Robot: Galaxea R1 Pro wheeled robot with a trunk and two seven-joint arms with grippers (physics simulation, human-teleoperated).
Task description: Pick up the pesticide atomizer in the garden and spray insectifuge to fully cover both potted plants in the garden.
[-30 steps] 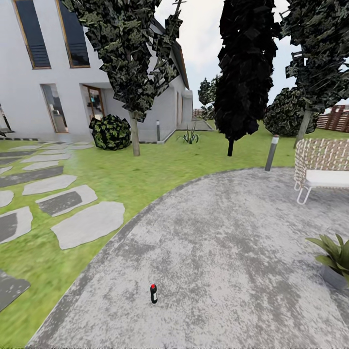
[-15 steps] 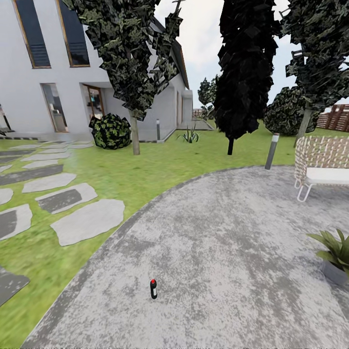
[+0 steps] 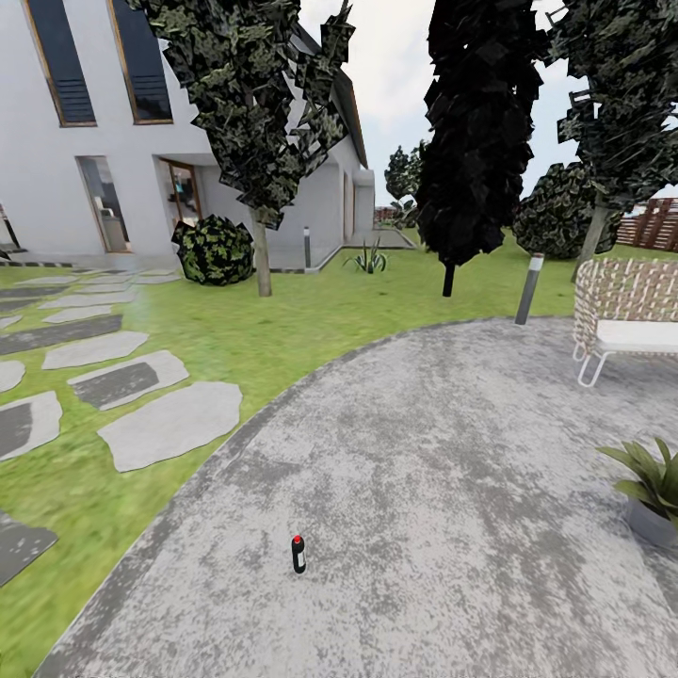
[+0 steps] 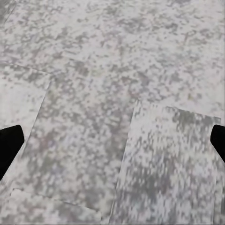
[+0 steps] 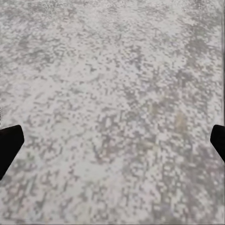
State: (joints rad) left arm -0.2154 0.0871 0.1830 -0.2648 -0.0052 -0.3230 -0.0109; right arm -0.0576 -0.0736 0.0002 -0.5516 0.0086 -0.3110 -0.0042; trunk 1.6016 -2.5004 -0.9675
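Observation:
The pesticide atomizer, a small dark bottle with a red top, stands upright on the grey gravel patio, low in the head view and slightly left of centre. One potted plant, a low rosette of pointed green leaves in a grey pot, sits at the right edge and is partly cut off. In the left wrist view my left gripper is open over pale paving, its black fingertips far apart. My right gripper is open too, above gravel, with nothing between its fingers.
A wicker chair with white legs stands at the right, and a grey bollard light rises behind it. Stepping stones cross the grass on the left. Trees, a round dark bush and a white house stand farther back.
The whole head view has shifted slightly, so the atomizer sits a little higher in the picture. That is camera motion. Nothing in the garden has moved.

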